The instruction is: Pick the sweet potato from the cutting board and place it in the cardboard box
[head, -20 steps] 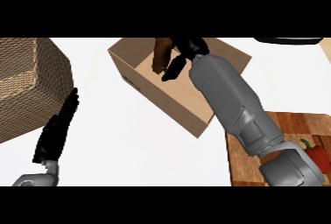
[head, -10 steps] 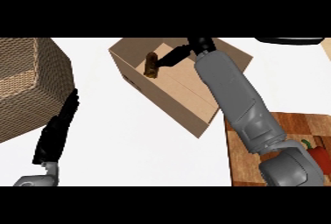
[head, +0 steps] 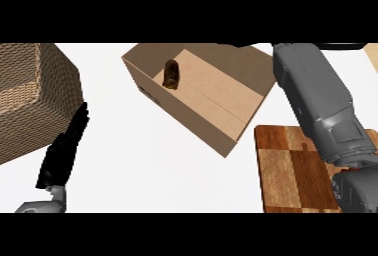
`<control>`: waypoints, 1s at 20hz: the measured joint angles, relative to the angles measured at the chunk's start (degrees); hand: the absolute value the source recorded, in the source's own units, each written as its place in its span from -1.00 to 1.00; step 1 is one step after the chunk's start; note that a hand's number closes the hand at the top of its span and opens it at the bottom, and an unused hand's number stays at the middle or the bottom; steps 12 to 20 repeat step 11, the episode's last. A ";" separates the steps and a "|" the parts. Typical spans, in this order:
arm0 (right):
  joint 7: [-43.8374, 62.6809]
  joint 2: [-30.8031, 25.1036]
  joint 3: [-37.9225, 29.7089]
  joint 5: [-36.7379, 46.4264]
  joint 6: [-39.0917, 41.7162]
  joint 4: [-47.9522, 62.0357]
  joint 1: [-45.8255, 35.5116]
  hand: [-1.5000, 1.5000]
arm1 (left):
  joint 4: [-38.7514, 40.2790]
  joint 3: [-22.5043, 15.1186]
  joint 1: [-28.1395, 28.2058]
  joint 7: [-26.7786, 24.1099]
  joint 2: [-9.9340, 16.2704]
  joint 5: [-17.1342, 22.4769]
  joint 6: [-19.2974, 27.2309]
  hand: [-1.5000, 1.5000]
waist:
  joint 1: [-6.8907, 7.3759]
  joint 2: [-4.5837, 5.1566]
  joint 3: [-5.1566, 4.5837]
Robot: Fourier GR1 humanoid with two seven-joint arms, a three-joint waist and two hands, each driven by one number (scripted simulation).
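Change since earlier frames: one second ago the right robot hand was at the cardboard box's opening with the sweet potato in its fingers; half a second ago the hand was drawing off toward the upper edge and its fingertips were still at the sweet potato. Now the right robot hand has left the frame past the upper edge; only its grey forearm point(head: 325, 107) remains, running from upper right to the lower right corner.

Sweet potato point(head: 170, 74): dark brown, elongated, standing roughly on end in the upper left part of the cardboard box point(head: 221, 95). No hand touches it. Whether it rests on the floor of the box or leans on the wall cannot be told.

Cardboard box: tan, upper centre of the frame, on the white desk point(head: 148, 165).

Cutting board point(head: 291, 170): wood in a chequered pattern, lower right, just beside the box's lower corner, partly covered by the forearm.

Left robot hand point(head: 63, 152): lower left, black, fingers straight and together, pointing up the frame, holding nothing, resting over the desk.

Woven basket point(head: 29, 95): upper left, beside the left robot hand.

Right robot hand: out of view, so its opening cannot be told.
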 measured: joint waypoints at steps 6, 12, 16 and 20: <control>-1.87 -10.45 -4.60 -3.35 5.07 2.53 2.36 -1.00 | -0.78 0.03 0.61 -0.54 0.05 -0.14 -0.20 0.00 | 0.25 0.18 0.05; -5.16 -18.42 -6.37 -4.70 13.15 4.41 5.44 -1.00 | -0.66 0.19 -0.09 -0.09 -0.14 -0.05 -0.33 0.00 | 0.40 0.37 0.10; -5.16 -18.42 -6.37 -4.70 13.15 4.41 5.44 -1.00 | -0.66 0.19 -0.09 -0.09 -0.14 -0.05 -0.33 0.00 | 0.40 0.37 0.10; -5.16 -18.42 -6.37 -4.70 13.15 4.41 5.44 -1.00 | -0.66 0.19 -0.09 -0.09 -0.14 -0.05 -0.33 0.00 | 0.40 0.37 0.10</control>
